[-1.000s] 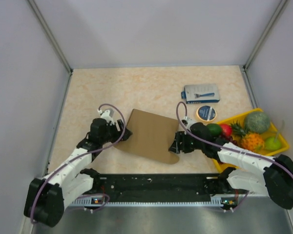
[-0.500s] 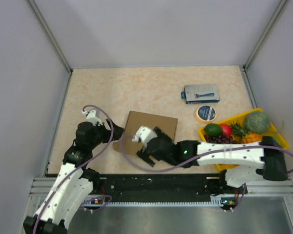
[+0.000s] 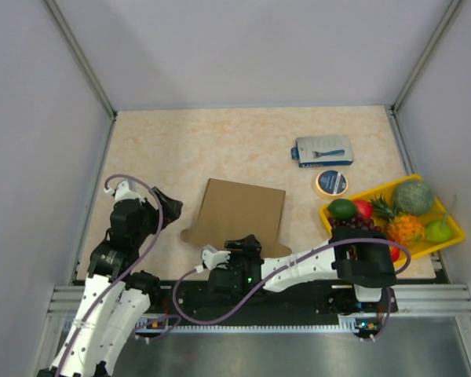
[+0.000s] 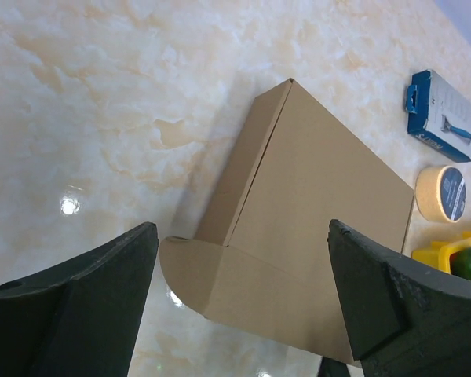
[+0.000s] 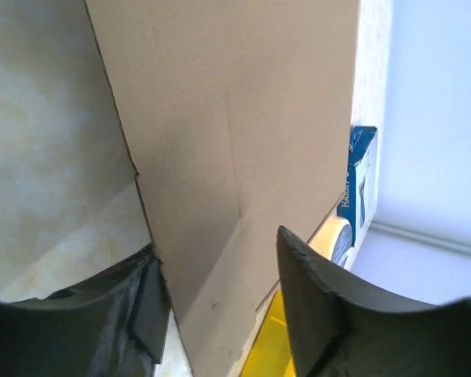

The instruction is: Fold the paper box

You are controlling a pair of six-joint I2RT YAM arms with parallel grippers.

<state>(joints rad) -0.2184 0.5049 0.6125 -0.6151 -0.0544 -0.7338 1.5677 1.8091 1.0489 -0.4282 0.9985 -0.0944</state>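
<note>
Flat brown paper box [image 3: 243,212] lies mid-table [image 3: 180,141]. Left gripper [image 3: 170,206], jaws spread and empty, sits just left of it. Right gripper [image 3: 228,250], jaws apart, meets its near edge. A clumsy push here could slide the sheet away or crumple a flap.

Left hand [image 3: 163,206] backed off paper box [image 3: 239,212]; right hand [image 3: 240,247] swung to its near edge, perhaps touching.

1 paper box [image 3: 239,216], 1 blue pkg [image 3: 323,150], 1 tape roll [image 3: 331,183], 1 yellow tray [image 3: 377,189] w/ approx 6 fruit pcs [image 3: 414,196], 1 counter [image 3: 180,141].
</note>
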